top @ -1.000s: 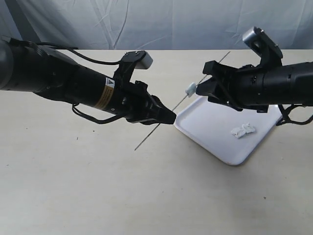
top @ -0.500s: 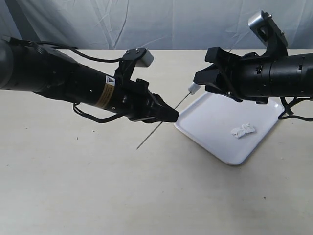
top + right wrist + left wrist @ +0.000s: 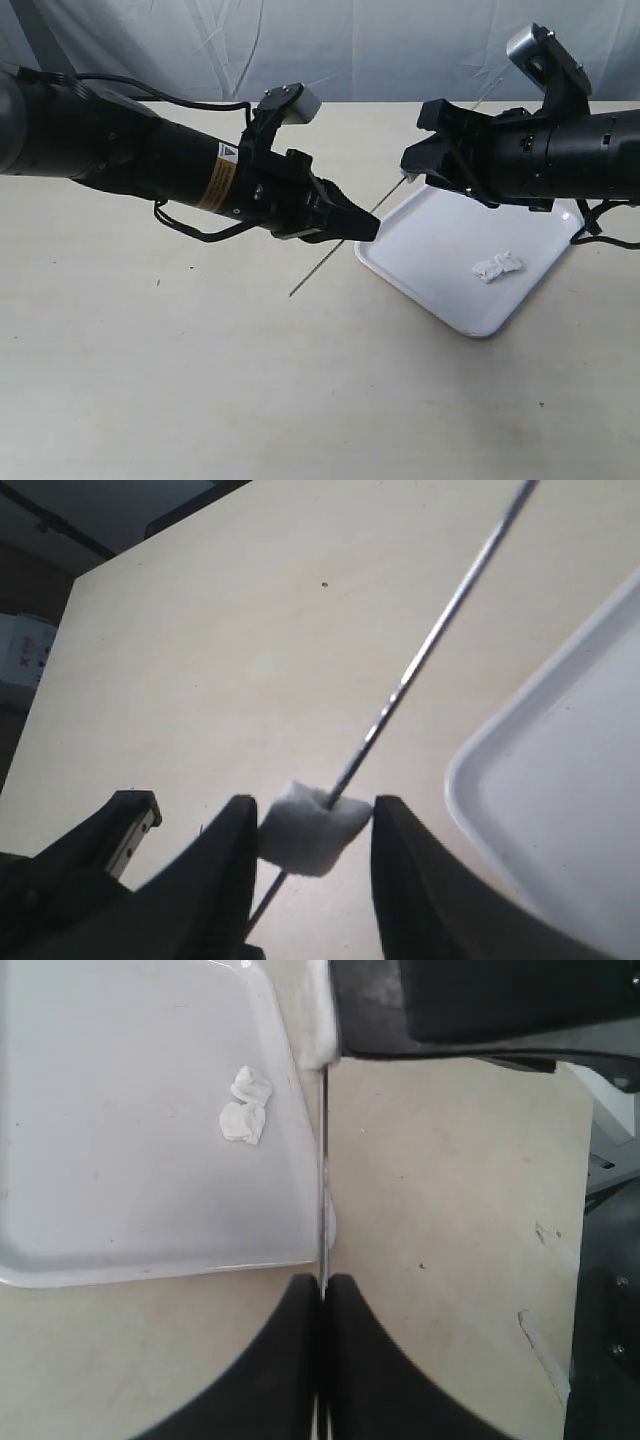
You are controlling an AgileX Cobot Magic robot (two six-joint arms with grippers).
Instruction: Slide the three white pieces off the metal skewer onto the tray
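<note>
Once the right end effector [image 3: 312, 818] has pinched the last piece [image 3: 305, 842], the left [image 3: 322, 1292], clamping the skewer [image 3: 430, 650], can pull toward eight o'clock.

- A pale cream table [image 3: 200, 380] with a smooth, matt top carries everything; a few tiny dark specks [image 3: 158, 282] dot it
- The tray [image 3: 440, 270], glossy white with rounded corners, lies flat on the table's right part, turned cornerwise

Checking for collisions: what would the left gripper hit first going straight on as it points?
Likely the corner rim of the tray, just ahead of the left gripper; depth is unclear.
</note>
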